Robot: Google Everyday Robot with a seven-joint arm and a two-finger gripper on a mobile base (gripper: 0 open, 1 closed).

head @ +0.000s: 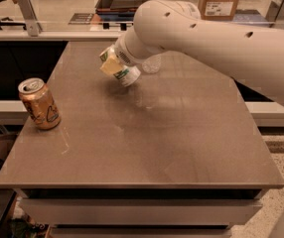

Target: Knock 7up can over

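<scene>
One table (181, 148) lies under my white arm (206, 38), a gold can (40, 104) stands well left, and my gripper (113, 63), closed, meets the tilted 7up can (128, 75) near the far edge.

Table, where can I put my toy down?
The whole front and right of the table is bare, from the orange can across to the right edge. It is crowded at the back middle, where the gripper is at the tilted 7up can, by the clear bottle.
</scene>
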